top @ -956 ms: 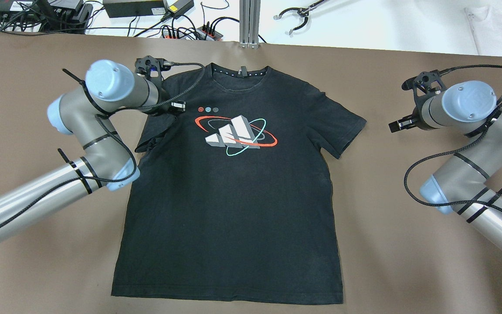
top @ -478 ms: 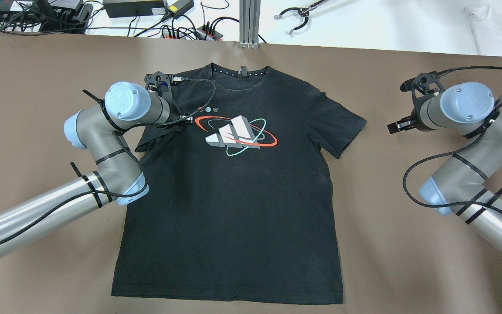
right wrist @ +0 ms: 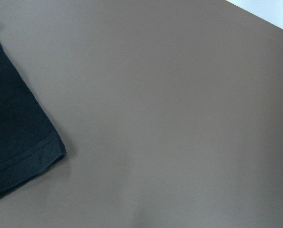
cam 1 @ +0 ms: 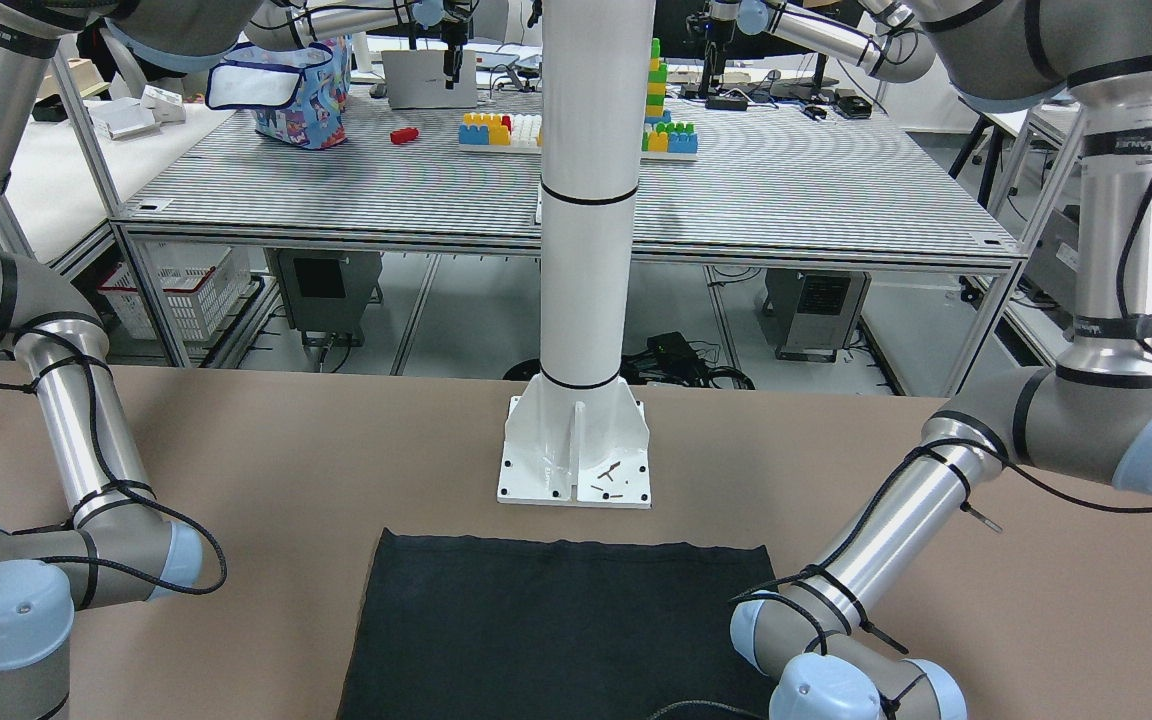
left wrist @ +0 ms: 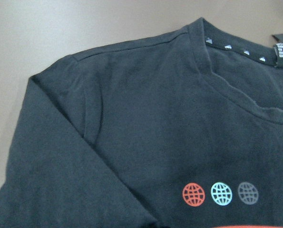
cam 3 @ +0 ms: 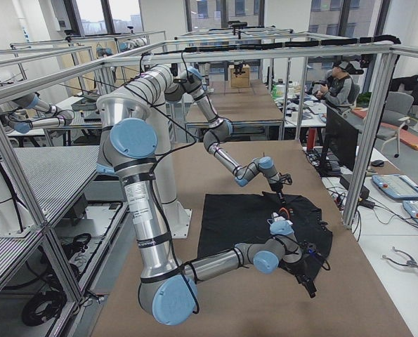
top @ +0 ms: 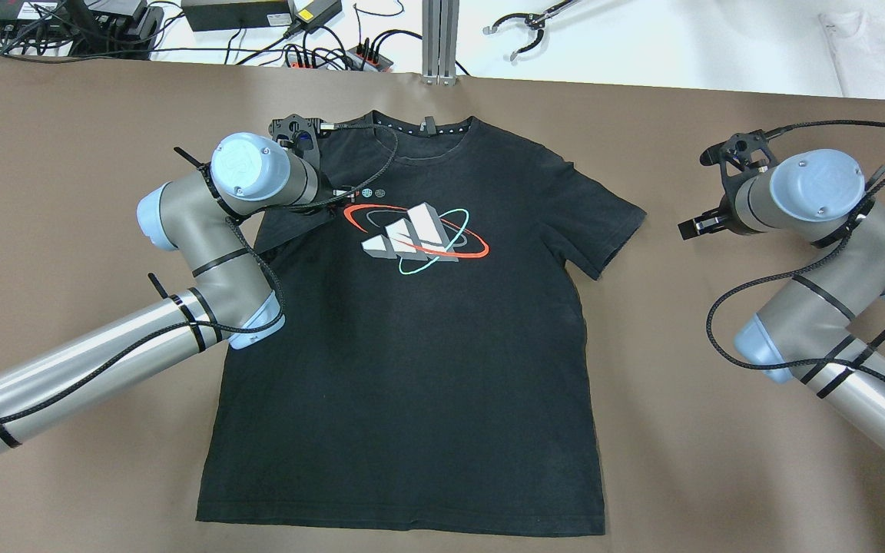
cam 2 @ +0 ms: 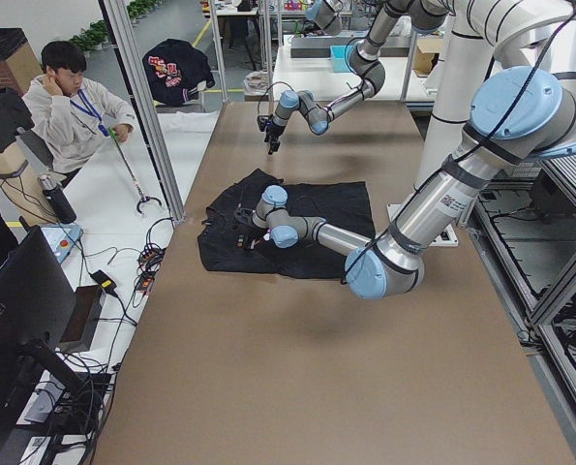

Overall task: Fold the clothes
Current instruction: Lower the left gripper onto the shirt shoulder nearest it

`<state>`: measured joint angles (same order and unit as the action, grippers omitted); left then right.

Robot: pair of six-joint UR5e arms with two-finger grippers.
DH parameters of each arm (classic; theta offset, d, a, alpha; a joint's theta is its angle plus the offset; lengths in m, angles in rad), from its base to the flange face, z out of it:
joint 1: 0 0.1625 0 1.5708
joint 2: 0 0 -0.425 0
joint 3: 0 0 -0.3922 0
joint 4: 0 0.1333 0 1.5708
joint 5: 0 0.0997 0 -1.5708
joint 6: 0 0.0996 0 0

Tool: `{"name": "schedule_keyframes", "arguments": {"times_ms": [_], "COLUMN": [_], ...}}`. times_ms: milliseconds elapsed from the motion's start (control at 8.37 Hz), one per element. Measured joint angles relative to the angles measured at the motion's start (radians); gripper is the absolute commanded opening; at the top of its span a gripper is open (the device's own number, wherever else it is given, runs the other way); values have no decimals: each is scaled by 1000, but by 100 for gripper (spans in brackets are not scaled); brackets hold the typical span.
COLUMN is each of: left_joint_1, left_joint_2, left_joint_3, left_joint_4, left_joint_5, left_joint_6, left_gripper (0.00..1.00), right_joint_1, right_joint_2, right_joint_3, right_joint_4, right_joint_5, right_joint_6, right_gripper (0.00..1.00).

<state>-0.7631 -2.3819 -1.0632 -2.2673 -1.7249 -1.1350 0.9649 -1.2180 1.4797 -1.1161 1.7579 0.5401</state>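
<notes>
The clothes are one black T-shirt (top: pixel 412 346) with a red, white and teal print, lying flat and face up on the brown table. It also shows in the front-facing view (cam 1: pixel 556 620) and the left wrist view (left wrist: pixel 155 118). My left gripper (top: pixel 337 193) is over the shirt's chest, by the small globe marks. Its fingers are hidden under the wrist. The shirt's left sleeve is bunched and drawn in toward it. My right gripper (top: pixel 690 227) hangs over bare table just right of the right sleeve (right wrist: pixel 13 133), looks shut and holds nothing.
The white pillar base (cam 1: pixel 574 465) stands just behind the shirt's hem. Cables and power bricks (top: pixel 319 46), a grabber tool (top: pixel 523 31) and a white cloth (top: pixel 873 46) lie beyond the table's far edge. An operator (cam 2: pixel 70 97) sits there.
My left arm has moved right over the shirt, and the bunched left sleeve has come inward with it. The right gripper has crept slightly left.
</notes>
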Motion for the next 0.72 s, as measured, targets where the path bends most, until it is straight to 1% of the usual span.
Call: {"name": "schedule_keyframes", "arguments": {"times_ms": [120, 239, 717], "left_joint_1": [-1, -2, -18], "left_joint_2": [-3, -2, -22], "left_joint_3": [8, 12, 4], "left_joint_4": [0, -1, -3], "left_joint_5": [0, -1, -17], "left_joint_6": [1, 6, 14], "left_gripper": [86, 100, 100], "right_joint_1": [-1, -2, -9], "right_joint_2": [0, 0, 4], "right_joint_3": [1, 2, -1], "right_joint_4": [0, 1, -2], "right_joint_5": [0, 1, 1], "right_joint_6": [8, 17, 26], "right_gripper": [94, 94, 94]}}
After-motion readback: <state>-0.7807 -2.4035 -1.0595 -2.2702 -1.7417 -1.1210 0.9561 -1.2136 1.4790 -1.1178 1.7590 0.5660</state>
